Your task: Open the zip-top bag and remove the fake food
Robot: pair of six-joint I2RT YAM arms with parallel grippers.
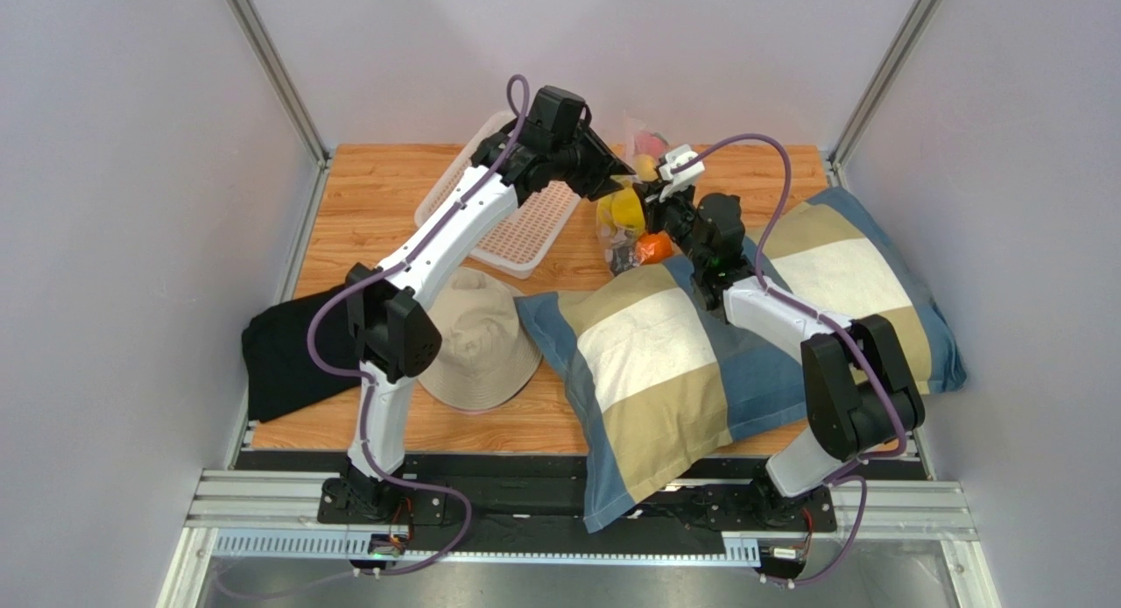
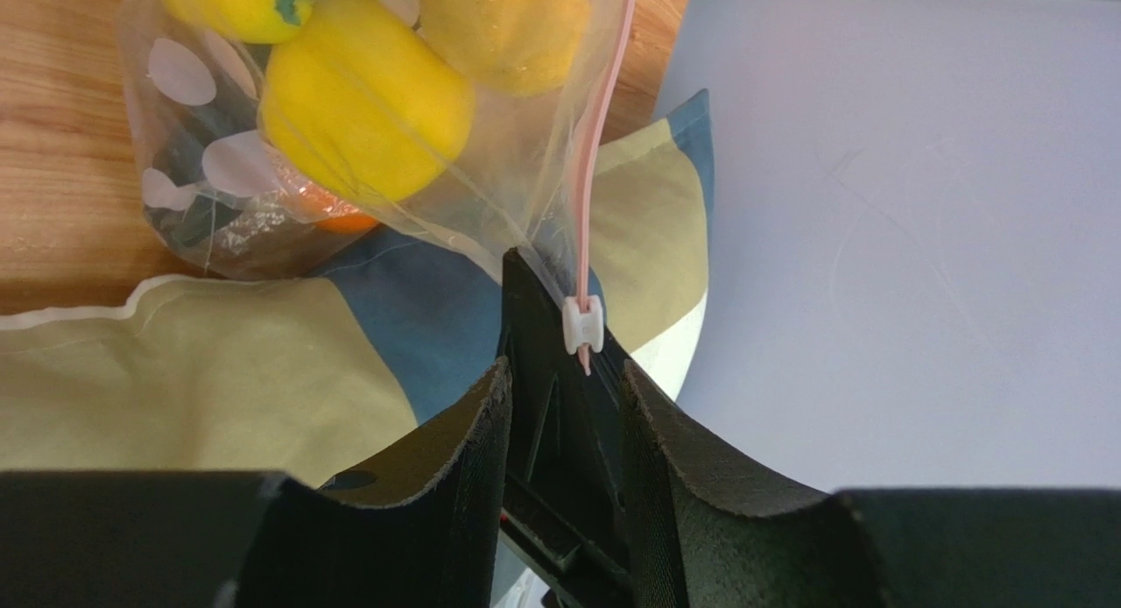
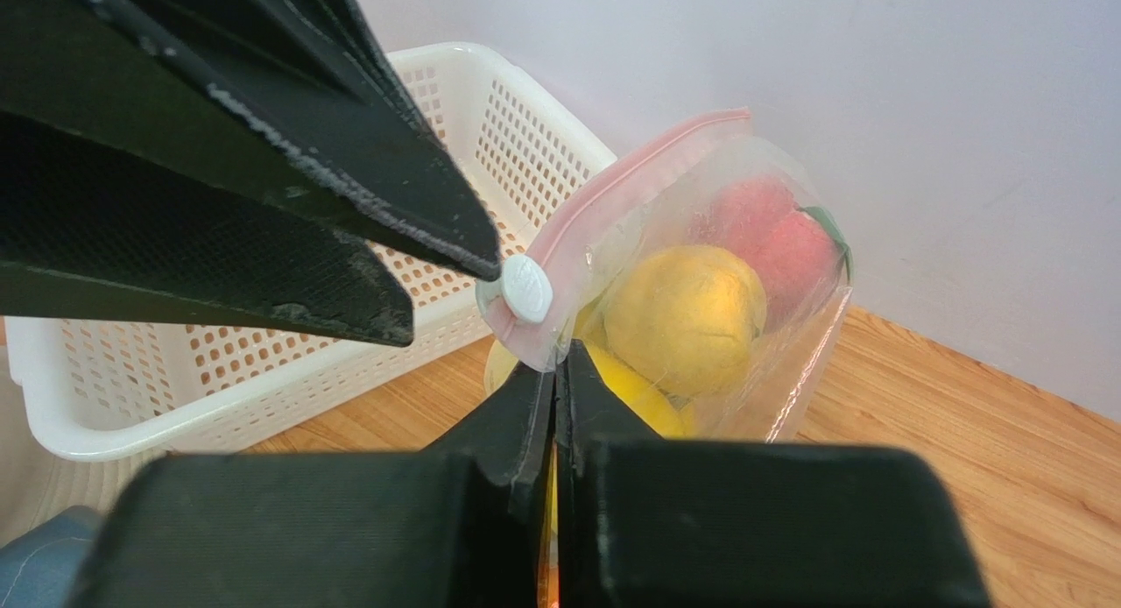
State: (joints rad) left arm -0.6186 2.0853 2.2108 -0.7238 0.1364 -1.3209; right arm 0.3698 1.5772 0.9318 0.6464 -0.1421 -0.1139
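Zip-top bag (image 1: 626, 224) is held up at the far edge of the striped pillow (image 1: 658, 358), near the white basket (image 1: 524, 235), with the fake food (image 2: 366, 93) inside it (yellow fruits, a pink one, an orange lowest). We note the right gripper (image 3: 558, 368) pinched flat on the bag's corner, just under the white slider (image 3: 528, 289). The left gripper (image 2: 566, 368) stands part-way open — tips either side of the right one's tip, close to the slider — holding nothing we can see.
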